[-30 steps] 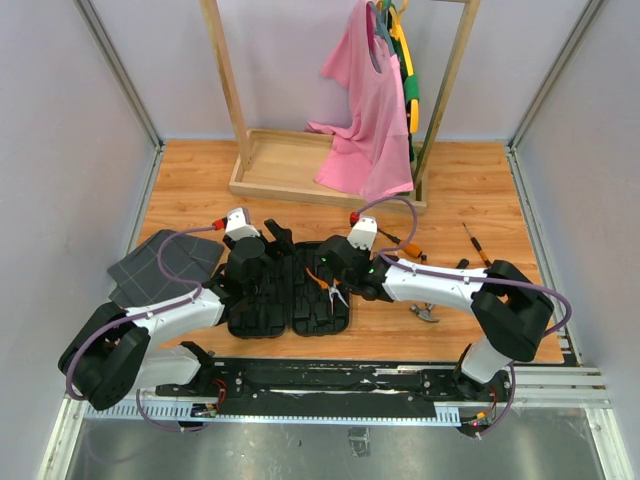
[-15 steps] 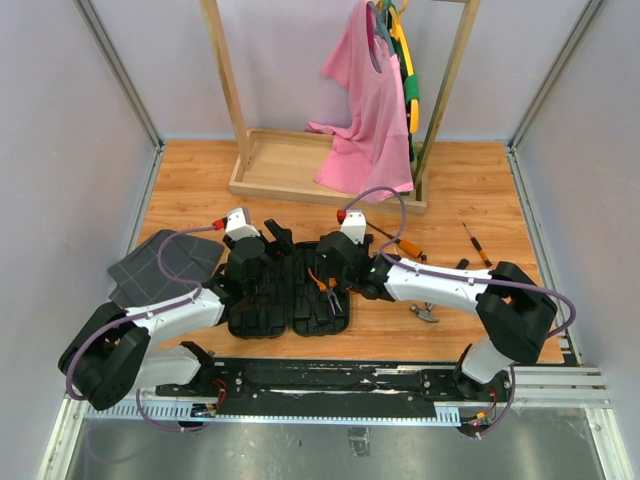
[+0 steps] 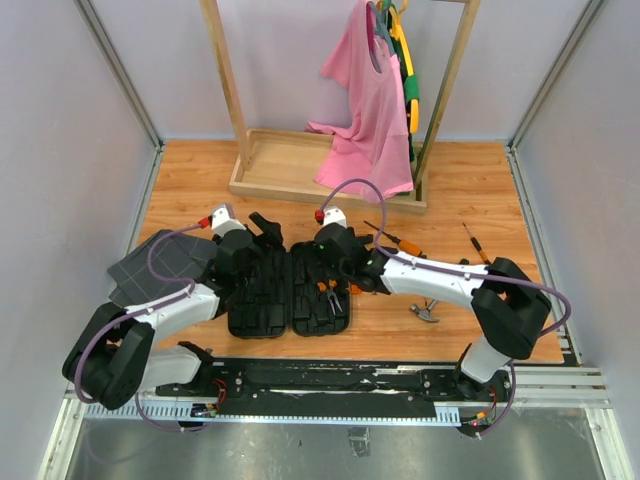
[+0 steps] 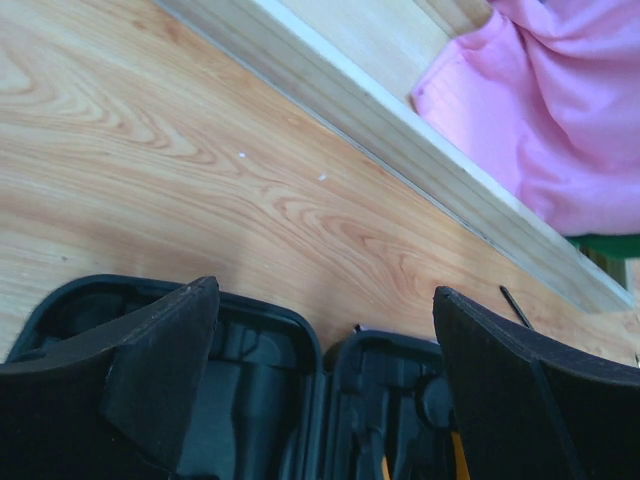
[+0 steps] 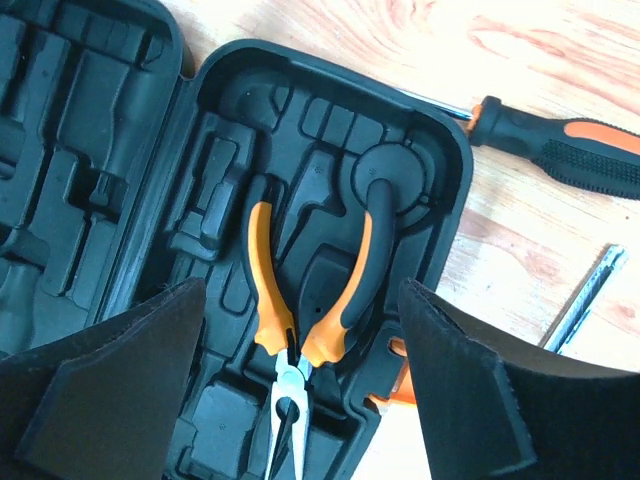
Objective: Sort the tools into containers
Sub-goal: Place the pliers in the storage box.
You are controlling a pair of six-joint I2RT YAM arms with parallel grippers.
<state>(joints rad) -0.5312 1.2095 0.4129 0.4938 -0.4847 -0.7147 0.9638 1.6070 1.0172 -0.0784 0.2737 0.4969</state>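
Pliers [image 3: 330,296], seen from overhead, rest in the right half of the tool case [image 3: 262,300], which lies open and flat between the two arms near the table's [image 3: 470,190] front edge. The right gripper [image 3: 336,268] hangs over that half. The left gripper [image 3: 264,230] hovers at the far edge of the other half. Every loose tool lies right of the case: an orange-and-black screwdriver [image 3: 398,241] just past its far right corner, a second screwdriver [image 3: 475,243] farther right, and the hammer [image 3: 425,313] beside the right forearm. The next pick, I judge, falls to the right arm (no loose tool shows on the left arm's side).

From the left wrist, that gripper's fingers [image 4: 160,350] stand wide apart with nothing between them, above the case's far rim [image 4: 290,320]. Beyond is bare wood, then a wooden tray [image 4: 400,150].

From the right wrist, the fingers [image 5: 120,390] are spread wide and empty, one on either side of the pliers [image 5: 298,352]. The pliers sit in their moulded slot, handles away from the gripper and nose toward it. The nearest screwdriver [image 5: 560,150] lies farther out and to the right, just off the case's corner. Its long axis runs crosswise to the pliers, with the shaft tip toward the case and the handle outward. Taking it would likely need a reach away and rightward, with the jaws set across the handle.
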